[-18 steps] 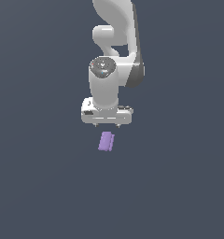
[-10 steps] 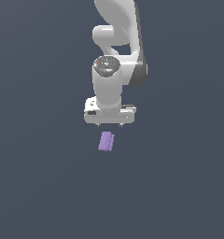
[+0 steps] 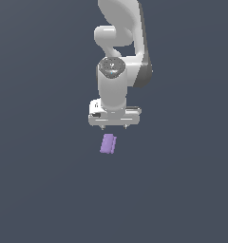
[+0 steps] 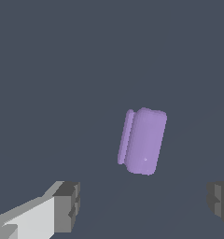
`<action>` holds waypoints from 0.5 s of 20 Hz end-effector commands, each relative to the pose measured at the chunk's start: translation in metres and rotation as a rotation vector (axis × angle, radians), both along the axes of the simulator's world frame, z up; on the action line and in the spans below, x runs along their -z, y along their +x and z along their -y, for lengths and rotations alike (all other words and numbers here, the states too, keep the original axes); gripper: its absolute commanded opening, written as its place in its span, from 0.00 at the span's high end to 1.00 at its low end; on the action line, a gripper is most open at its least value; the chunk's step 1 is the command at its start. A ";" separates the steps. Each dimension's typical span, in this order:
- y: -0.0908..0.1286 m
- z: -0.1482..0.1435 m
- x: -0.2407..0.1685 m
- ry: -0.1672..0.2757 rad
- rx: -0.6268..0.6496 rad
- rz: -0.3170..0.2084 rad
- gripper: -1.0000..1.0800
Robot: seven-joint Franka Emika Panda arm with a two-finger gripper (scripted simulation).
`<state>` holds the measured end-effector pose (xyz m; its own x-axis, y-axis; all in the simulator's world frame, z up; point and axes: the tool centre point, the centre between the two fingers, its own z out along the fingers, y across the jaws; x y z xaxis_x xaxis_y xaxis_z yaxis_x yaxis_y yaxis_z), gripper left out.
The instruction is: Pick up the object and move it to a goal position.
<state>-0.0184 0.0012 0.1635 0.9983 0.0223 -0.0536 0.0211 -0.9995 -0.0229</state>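
nearest in the exterior view lies the object (image 3: 108,144), a small light-purple block with a stepped edge, resting on the dark worktop (image 3: 44,190) and apart from everything else. it has not been lifted, so by my reading the whole task is still ahead: the descent, the grasp, the lift and the carry to a goal that no picture marks. just behind and above it hangs the tool (image 3: 114,127), fingers pointing down, spread wide and holding nothing. in the wrist view the two dark finger pads (image 4: 67,207) sit far apart, with the block (image 4: 143,141) lying ahead of the gap rather than between them, its long side roughly along the approach. it looks narrower than the opening, so a close should fit once the tool is over it. farther back, the white arm (image 3: 117,80) rises nearly straight up from the wrist and out of frame, the hand plumb over the worktop.
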 end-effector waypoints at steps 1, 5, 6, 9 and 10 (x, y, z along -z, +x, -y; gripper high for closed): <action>0.000 0.001 0.006 -0.001 0.010 0.002 0.04; 0.002 0.006 0.022 -0.005 0.042 0.010 0.04; 0.002 0.008 0.027 -0.006 0.052 0.013 0.04; 0.003 0.013 0.045 -0.010 0.088 0.022 0.04; 0.003 0.015 0.052 -0.012 0.101 0.026 0.04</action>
